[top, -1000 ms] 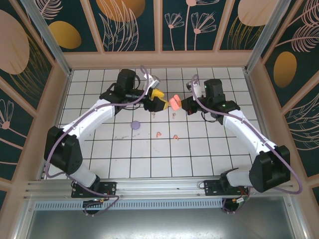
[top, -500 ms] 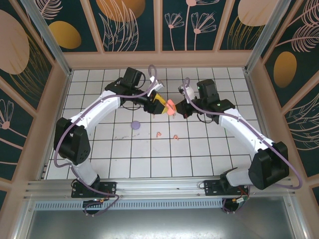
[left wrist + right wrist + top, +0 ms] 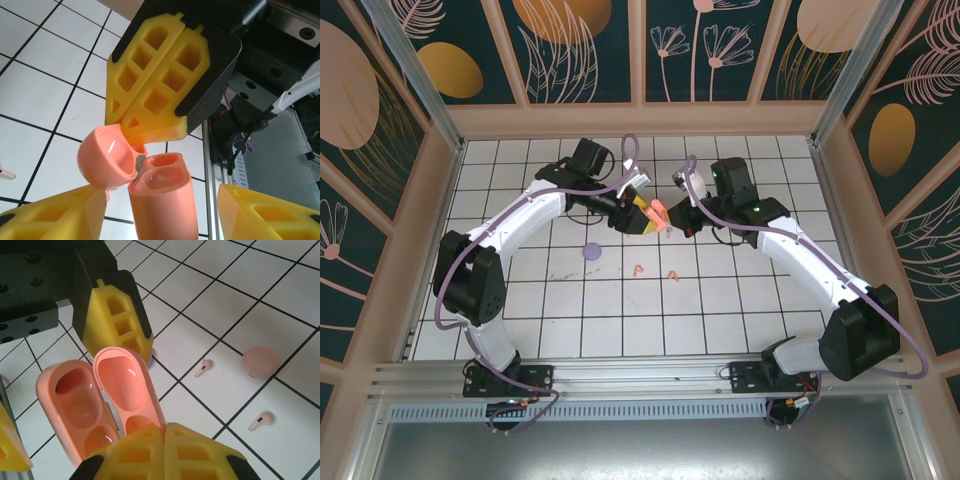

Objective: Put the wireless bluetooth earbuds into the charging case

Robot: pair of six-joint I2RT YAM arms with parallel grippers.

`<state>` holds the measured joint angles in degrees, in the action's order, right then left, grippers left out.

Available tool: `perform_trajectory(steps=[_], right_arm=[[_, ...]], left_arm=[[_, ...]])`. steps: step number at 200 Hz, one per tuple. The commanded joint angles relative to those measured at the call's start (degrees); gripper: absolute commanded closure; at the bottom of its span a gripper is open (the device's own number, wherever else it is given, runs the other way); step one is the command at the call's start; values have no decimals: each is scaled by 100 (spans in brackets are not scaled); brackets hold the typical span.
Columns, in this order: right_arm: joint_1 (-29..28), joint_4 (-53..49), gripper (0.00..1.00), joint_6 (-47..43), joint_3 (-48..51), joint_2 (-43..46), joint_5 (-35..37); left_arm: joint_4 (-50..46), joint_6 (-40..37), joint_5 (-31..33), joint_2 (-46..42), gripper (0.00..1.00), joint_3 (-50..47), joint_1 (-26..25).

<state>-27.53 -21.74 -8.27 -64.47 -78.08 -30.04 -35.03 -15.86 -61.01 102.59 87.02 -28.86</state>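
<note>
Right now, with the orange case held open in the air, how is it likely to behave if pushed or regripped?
The case looks like glossy hard plastic, so it is probably stiff but slippery against the right hand. Its lid stands open on a hinge, so a push may swing it shut. It looks small and hollow, so it is likely light.

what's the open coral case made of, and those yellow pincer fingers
The coral case looks like glossy moulded plastic: bright highlights sit in its hollows. The yellow pincer fingers seem matte plastic, perhaps printed: dull surface, grid of cut-out pockets.
</note>
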Motion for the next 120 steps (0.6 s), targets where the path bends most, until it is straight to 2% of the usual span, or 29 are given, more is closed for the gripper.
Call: perform_trajectory(steps=[1,84,120], right_arm=[[-59,-41,100,-69,-207,-90,-143],[-148,11,100,-52,-260,-231,-107],[-156,53,100,-26,-281,-259,-76]], left_arm=[[-145,-158,-237,80,40,175,39],[-116,-156,-305,198,48,197,39],[-129,-198,-341,216,60,176,39]])
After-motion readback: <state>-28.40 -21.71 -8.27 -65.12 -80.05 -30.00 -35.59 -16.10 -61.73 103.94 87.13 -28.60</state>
